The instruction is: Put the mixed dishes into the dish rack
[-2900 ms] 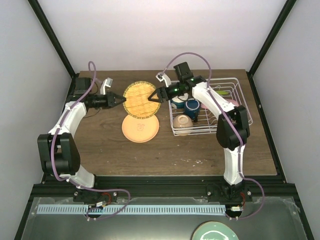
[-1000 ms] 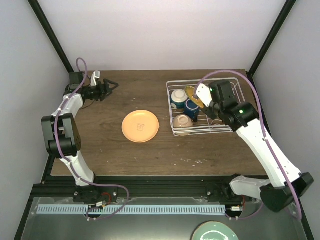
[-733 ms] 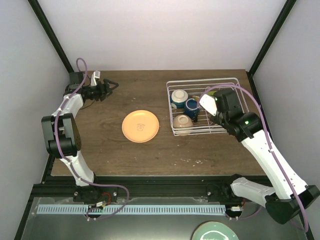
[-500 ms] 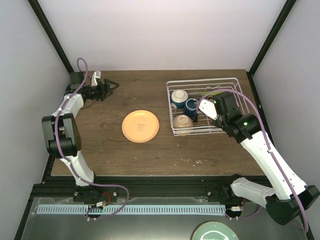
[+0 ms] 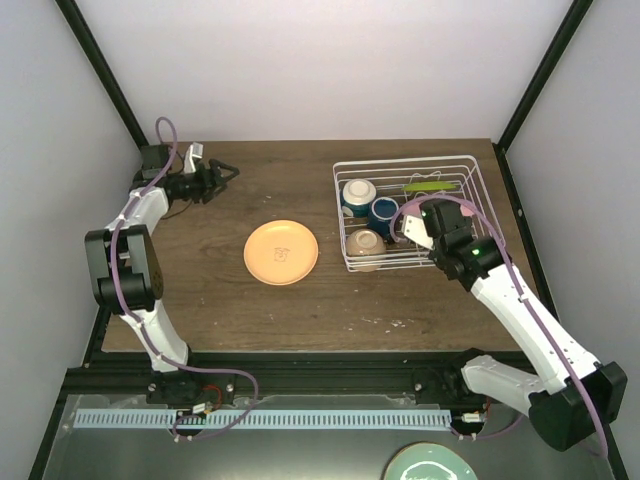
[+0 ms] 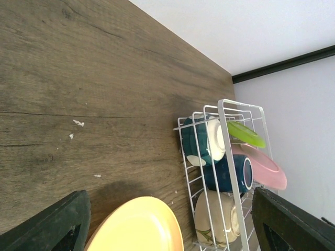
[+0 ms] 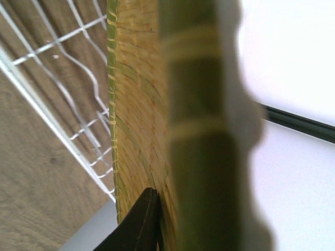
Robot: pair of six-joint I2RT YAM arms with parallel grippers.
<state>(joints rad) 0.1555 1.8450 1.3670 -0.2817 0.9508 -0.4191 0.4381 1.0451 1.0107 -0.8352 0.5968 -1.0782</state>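
The white wire dish rack [image 5: 478, 190] stands at the right. It holds a teal-and-white bowl, a cream bowl [image 5: 357, 193] [image 5: 366, 245], a dark blue mug [image 5: 384, 213] and a lime green plate [image 5: 430, 186]. The left wrist view also shows a pink plate [image 6: 264, 167] behind them. My right gripper [image 5: 425, 225] hangs over the rack's middle, shut on the woven yellow plate [image 7: 138, 130], held on edge with the rack's wires [image 7: 52, 104] beside it. A peach plate [image 5: 281, 252] lies flat mid-table. My left gripper [image 5: 225, 172] stands open and empty at the far left.
A pale teal plate [image 5: 430, 462] lies below the table's front edge, near the arm bases. Black frame posts rise at both back corners. Bare wood stretches between the peach plate and the left gripper.
The right arm has carried the woven plate from mid-table over to the rack and down among its wires. The left arm let it go and drew back to the far left corner.
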